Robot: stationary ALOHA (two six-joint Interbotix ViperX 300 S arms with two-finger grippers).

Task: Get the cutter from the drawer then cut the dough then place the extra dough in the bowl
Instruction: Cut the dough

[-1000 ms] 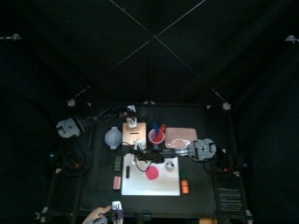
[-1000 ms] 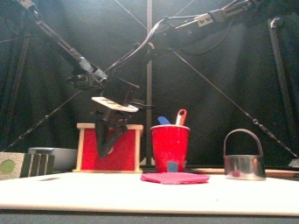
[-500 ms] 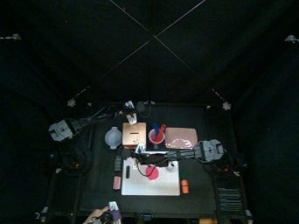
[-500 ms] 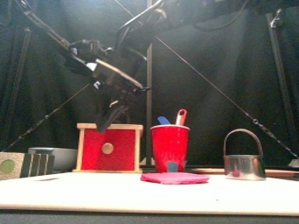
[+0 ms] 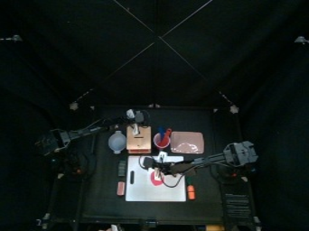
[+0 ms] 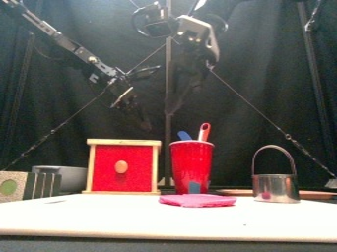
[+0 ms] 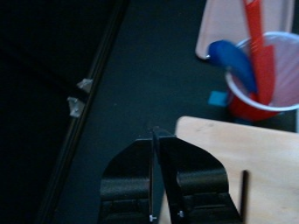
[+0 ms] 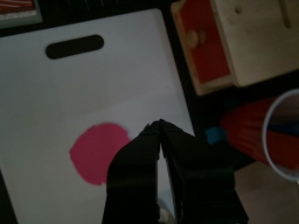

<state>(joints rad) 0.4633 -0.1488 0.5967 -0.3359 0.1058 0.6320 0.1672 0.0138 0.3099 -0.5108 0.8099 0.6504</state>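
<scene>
- My left hand (image 7: 156, 133) is clenched, its two black jaws pressed together with nothing between them.
- It hangs in the air behind the pale wooden box with the red drawer front (image 6: 122, 167), well above the table (image 5: 99, 200), and touches nothing.
- My right hand (image 8: 159, 128) is clenched too, its jaws closed on each other and empty.
- It reaches in from the right past the middle and hovers over the white cutting board (image 5: 143, 191). From its own wrist, the tips show just beside the flat pink dough disc (image 8: 98, 154), on the side toward the box.
- The dough lies flat on the board, round and uncut, with neither hand touching it.
- The round metal cutter with the wire handle (image 6: 274, 179) stands upright at the right of the front view, its handle arched upward. It is on the board just beside the dough, with neither hand touching it.
- The box's red drawer front sits flush with the box, its round knob facing the front.
- The red cup (image 6: 191, 165) stands just right of the box, with the blue toy knife (image 7: 233, 59) and the red toy knife (image 7: 260, 48) sticking out of it.
- The flat pink tray (image 5: 189, 141) lies right of the cup, behind the board.
- The blue-grey bowl with two small handles (image 5: 116, 142) sits near the box on its left. I cannot tell whether anything is in it.
</scene>
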